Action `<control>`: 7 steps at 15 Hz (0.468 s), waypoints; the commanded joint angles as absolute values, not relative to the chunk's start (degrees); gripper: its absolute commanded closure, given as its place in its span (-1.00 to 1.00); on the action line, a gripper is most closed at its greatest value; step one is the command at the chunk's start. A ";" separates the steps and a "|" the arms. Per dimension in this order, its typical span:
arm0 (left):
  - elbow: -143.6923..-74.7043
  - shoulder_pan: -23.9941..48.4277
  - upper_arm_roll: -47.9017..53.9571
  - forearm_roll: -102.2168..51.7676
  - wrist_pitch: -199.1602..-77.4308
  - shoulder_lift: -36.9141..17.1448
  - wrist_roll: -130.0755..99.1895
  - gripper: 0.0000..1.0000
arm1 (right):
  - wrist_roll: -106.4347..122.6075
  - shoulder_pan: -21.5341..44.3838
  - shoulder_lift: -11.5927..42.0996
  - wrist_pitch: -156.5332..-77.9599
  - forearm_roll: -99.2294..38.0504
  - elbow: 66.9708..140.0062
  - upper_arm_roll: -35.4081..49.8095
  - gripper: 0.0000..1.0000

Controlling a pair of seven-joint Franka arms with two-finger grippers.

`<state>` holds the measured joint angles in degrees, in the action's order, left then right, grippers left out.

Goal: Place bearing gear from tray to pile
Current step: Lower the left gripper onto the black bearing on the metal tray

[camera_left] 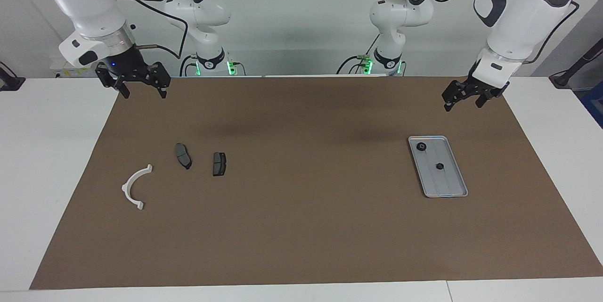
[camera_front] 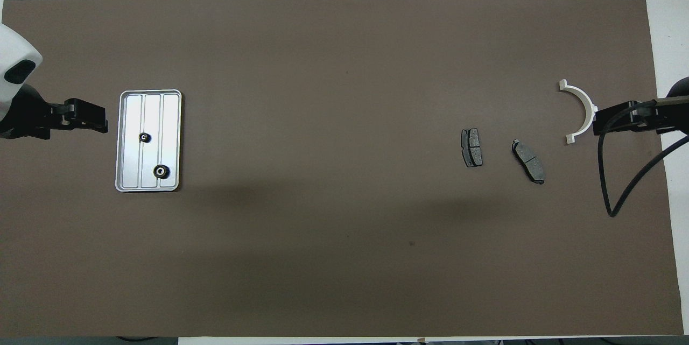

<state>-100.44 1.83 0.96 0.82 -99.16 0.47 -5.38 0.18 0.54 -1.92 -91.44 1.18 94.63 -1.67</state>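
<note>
Two small black bearing gears (camera_left: 422, 147) (camera_left: 439, 166) on ribbed silver-grey metal tray (camera_left: 453, 189); left claw (camera_left: 464, 99) fingers apart, raised over brown mat; right claw (camera_left: 142, 87) fingers apart, empty.

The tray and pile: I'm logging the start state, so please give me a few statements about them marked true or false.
1. Two bearing gears lie in the tray. True.
2. The left end effector grips a gear. False: it hangs open and empty above the mat.
3. The white bracket lies in the tray. False: it lies on the mat, beside two brake pads.
4. The right end effector is open and holds nothing. True.
</note>
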 commanded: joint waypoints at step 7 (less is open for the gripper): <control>-119.34 -1.49 0.97 1.85 -121.27 -0.97 -5.98 -1.00 | 0.09 0.00 -3.08 -91.58 0.35 96.15 -1.49 -1.00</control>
<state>-113.71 -0.20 0.61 1.04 -115.80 -2.10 -5.52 0.18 0.54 -1.92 -91.44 1.18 94.71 -1.67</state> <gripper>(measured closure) 0.000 0.000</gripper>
